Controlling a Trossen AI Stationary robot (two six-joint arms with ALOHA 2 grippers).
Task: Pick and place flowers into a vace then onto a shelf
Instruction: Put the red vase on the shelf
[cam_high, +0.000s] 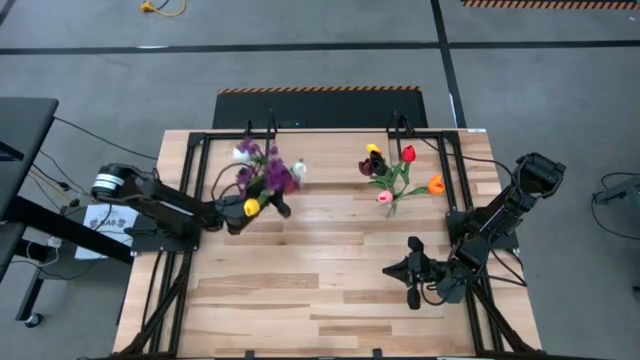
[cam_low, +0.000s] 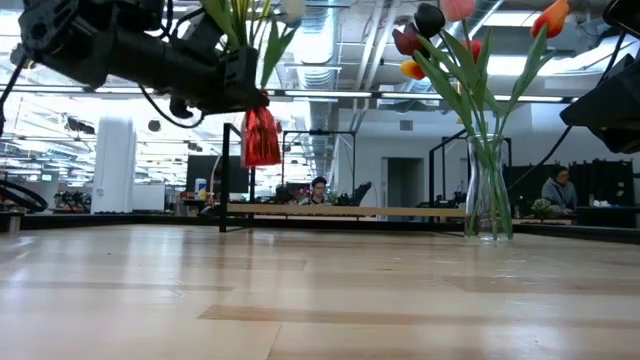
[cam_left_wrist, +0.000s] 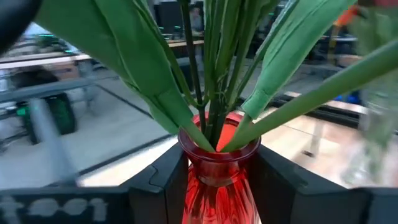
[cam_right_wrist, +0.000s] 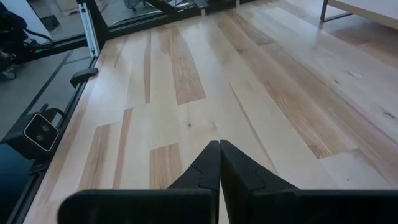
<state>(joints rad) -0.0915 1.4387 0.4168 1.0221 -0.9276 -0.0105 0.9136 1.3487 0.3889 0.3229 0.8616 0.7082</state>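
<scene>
A red glass vase (cam_left_wrist: 214, 180) is clamped at its neck between the fingers (cam_left_wrist: 155, 186) of the left gripper (cam_high: 232, 217) and is held well clear of the tabletop (cam_low: 320, 300), as is seen in the low view, where the red vase (cam_low: 260, 137) hangs in the air below the dark arm; green stems and broad leaves (cam_left_wrist: 211, 74) are packed into its mouth, and from above the bunch it carries is seen to include a purple sprig (cam_high: 272, 172), a yellow tulip (cam_high: 251, 207) and a white bloom (cam_high: 298, 168), leaning toward the far side of the table. A second container, a clear glass vase (cam_low: 488, 195), is stood on the tabletop near the shelf (cam_low: 350, 211), a light wooden board on thin black legs toward the far edge; in it are held tulips in red (cam_high: 408, 153), orange (cam_high: 435, 184), pink (cam_high: 384, 197), yellow (cam_high: 373, 150) and dark maroon (cam_high: 367, 166), their stems crossing inside the glass. The two vases are kept well apart, the red one over the left part of the table and the clear one to the right. The right gripper (cam_right_wrist: 218, 163) is held low over bare planks at the near right, its fingers pressed together on nothing.
</scene>
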